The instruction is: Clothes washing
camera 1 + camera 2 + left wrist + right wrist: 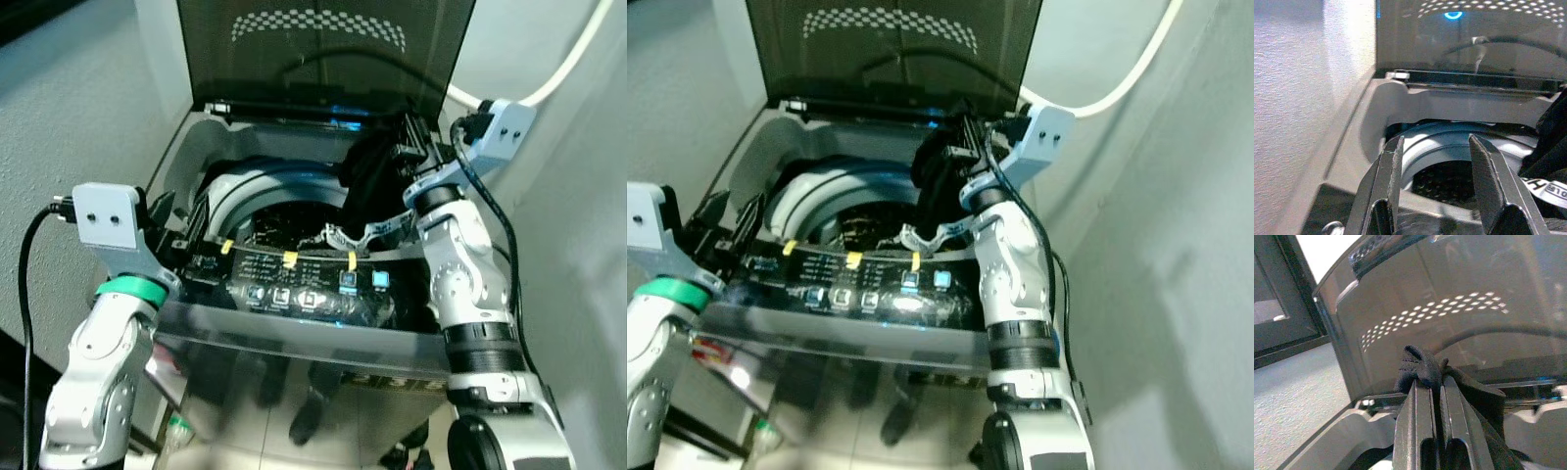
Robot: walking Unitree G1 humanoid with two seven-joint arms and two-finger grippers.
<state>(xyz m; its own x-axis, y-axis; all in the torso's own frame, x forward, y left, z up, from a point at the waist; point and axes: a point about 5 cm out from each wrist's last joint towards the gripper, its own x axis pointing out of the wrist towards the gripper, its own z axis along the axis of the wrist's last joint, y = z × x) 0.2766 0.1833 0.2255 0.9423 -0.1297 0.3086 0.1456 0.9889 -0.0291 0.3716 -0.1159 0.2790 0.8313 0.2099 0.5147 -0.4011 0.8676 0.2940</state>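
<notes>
We see the top-loading washing machine (294, 333) with its lid (323, 49) raised. Our right gripper (1436, 382) is pressed together on a black garment (367, 176), holding it above the far right of the drum (284, 211). Our left gripper (1437, 161) is spread at the near left rim, holding nothing

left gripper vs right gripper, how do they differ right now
The left gripper has its fingers spread with nothing between them; the right gripper has its fingers pinched on a black garment. The left one sits at the washing machine's left front edge, aimed at the drum; the right one is raised over the tub's right rear, by the open lid. Both reach over the machine's open top.
</notes>
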